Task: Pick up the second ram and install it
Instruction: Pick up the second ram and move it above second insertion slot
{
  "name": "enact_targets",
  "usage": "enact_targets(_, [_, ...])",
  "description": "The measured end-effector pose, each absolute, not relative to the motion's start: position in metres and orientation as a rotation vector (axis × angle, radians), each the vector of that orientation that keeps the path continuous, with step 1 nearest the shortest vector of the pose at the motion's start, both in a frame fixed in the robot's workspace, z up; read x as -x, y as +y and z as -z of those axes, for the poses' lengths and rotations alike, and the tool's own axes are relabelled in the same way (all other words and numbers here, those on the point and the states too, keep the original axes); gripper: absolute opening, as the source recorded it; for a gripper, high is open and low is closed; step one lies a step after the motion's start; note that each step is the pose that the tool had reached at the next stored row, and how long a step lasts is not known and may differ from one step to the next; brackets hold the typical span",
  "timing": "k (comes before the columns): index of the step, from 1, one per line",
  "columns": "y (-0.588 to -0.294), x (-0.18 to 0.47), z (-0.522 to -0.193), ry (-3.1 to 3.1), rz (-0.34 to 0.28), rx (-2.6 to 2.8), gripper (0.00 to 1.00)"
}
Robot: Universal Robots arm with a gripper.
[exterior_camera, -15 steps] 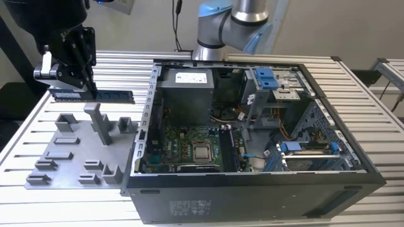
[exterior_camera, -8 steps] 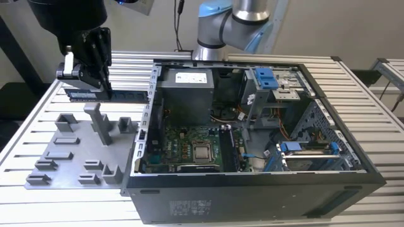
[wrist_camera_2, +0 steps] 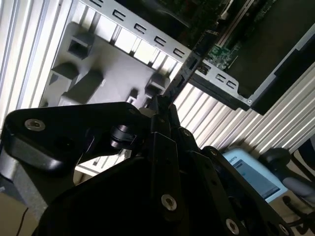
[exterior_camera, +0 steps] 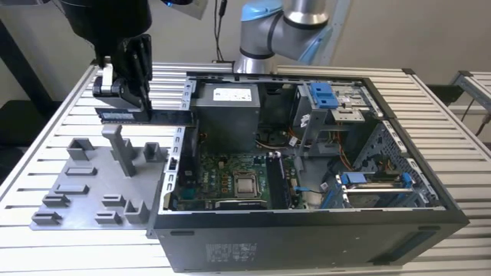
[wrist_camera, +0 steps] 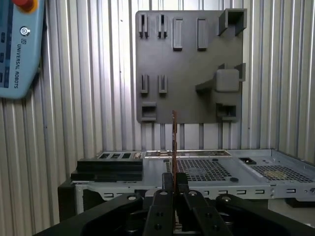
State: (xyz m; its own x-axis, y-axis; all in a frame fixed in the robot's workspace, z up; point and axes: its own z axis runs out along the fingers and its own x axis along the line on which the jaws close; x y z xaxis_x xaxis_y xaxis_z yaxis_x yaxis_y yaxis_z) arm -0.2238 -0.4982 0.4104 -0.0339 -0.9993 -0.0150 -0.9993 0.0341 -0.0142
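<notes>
At the exterior view's upper left, claw (exterior_camera: 126,104) clamped on the second ram (exterior_camera: 157,117), broad side showing, held level over the bench (exterior_camera: 61,123) beside the open computer case (exterior_camera: 307,244). Edge-on in the first wrist view, ram (wrist_camera: 174,140) (wrist_camera_2: 186,73) a mere thin line. Grey tray (exterior_camera: 80,198) below, posts upright. Case interior crowded with board and cables, memory slots hard to make out.

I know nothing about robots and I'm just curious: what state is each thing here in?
second ram: clamped on edge, held in the air.
gripper: jaws shut on the second ram.
computer case: on its side, open, side panel off.
grey tray: lying flat on the table.
</notes>
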Motion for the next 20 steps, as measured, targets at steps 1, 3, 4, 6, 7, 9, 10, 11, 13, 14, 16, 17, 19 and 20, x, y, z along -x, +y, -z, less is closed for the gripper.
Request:
enact_targets(1, [-0.498, 0.221, -0.410, 2.244, 0.000, 2.169, 0.14])
enact_targets(3, [-0.498, 0.216, -0.410, 2.244, -0.001, 2.170, 0.14])
enact_targets(4, [-0.498, 0.213, -0.410, 2.244, -0.001, 2.170, 0.14])
enact_targets(6, [-0.498, 0.207, -0.410, 2.244, -0.001, 2.170, 0.14])
enact_targets(7, [-0.498, 0.204, -0.410, 2.244, -0.001, 2.170, 0.14])
enact_targets(9, [-0.498, 0.197, -0.410, 2.244, -0.002, 2.171, 0.14])
enact_targets(10, [-0.498, 0.194, -0.410, 2.244, -0.002, 2.171, 0.14])
enact_targets(11, [-0.498, 0.191, -0.410, 2.244, -0.002, 2.171, 0.14])
enact_targets(13, [-0.498, 0.185, -0.410, 2.243, -0.002, 2.172, 0.14])
enact_targets(14, [-0.498, 0.182, -0.410, 2.243, -0.003, 2.172, 0.14])
enact_targets(16, [-0.498, 0.176, -0.410, 2.243, -0.003, 2.173, 0.14])
enact_targets(17, [-0.498, 0.173, -0.410, 2.243, -0.003, 2.173, 0.14])
enact_targets(19, [-0.498, 0.167, -0.410, 2.243, -0.003, 2.173, 0.14])
enact_targets(20, [-0.498, 0.165, -0.410, 2.242, -0.003, 2.174, 0.14])
